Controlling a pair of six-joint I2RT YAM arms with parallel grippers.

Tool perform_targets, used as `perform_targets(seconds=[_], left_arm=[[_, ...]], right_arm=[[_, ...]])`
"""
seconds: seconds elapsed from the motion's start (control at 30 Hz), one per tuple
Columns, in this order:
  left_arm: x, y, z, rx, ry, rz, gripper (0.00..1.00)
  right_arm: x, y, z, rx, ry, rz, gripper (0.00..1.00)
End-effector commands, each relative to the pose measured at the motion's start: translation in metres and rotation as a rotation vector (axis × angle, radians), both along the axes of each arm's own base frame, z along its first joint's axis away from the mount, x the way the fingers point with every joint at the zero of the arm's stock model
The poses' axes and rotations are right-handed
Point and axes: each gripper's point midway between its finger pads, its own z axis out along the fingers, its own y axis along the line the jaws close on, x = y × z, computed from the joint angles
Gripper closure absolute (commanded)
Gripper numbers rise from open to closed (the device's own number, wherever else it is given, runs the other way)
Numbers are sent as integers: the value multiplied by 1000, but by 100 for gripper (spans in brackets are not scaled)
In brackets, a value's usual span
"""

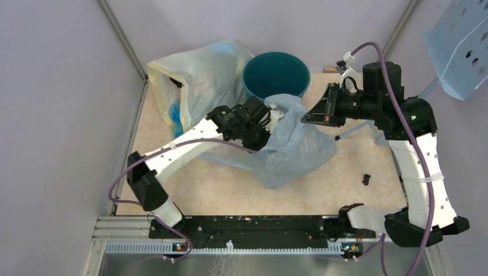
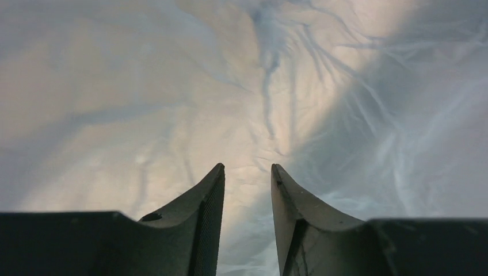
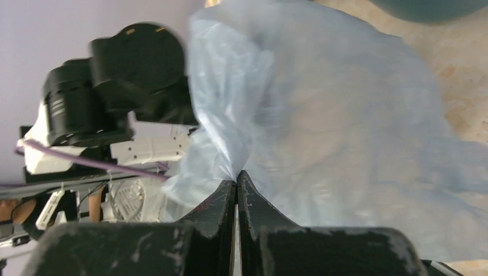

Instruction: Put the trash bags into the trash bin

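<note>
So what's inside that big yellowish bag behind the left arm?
Through the yellowish bag, something blue shows near its bottom left corner. I cannot tell what it is, and the cloudy, crinkled plastic hides the rest.

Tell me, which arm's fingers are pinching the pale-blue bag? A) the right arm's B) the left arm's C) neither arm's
A: the right arm's fingers are shut on a fold of the pale-blue bag, while the left arm's fingers stand apart.
</note>
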Motion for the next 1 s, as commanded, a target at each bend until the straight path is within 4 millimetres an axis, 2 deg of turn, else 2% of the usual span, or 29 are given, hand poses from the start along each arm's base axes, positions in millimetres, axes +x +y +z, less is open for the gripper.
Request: perform_targets(seconds=[0.0,0.07,0.23,0.3,0.37,0.4,0.47,0.67,0.73,0.83,0.87,0.97], left_arm=[[-21,37,16,20,2,31,58],[-24,54,0,100,24,45,58],[-16,95,-25,320,-21,112,56],[-7,111,-32,413,-66,158,55],[5,123,-30,485,-111,238,58],[15,129,-23,517,-152,300,61],[31,128,-4,508,-208,408,62],[65,116,68,263,-439,547,65],[66,99,89,112,-476,488,63],[50,61,119,-179,-436,336,58],[45,55,130,-256,-414,321,56],[21,37,165,-480,-323,212,42]], right_arm=[[8,-13,14,-46,-114,-55,100],[13,-16,21,-58,-140,-75,100],[27,-24,42,-90,-209,-135,100],[32,-23,48,-87,-225,-137,100],[34,-20,50,-82,-223,-129,100],[35,-19,47,-84,-215,-122,100],[34,-19,36,-101,-183,-110,100],[32,-18,-9,-135,-68,-109,100],[32,-16,-20,-128,-37,-104,100],[33,-13,-33,-125,-3,-91,100],[33,-12,-36,-127,1,-90,100],[38,-14,-39,-147,-8,-97,100]])
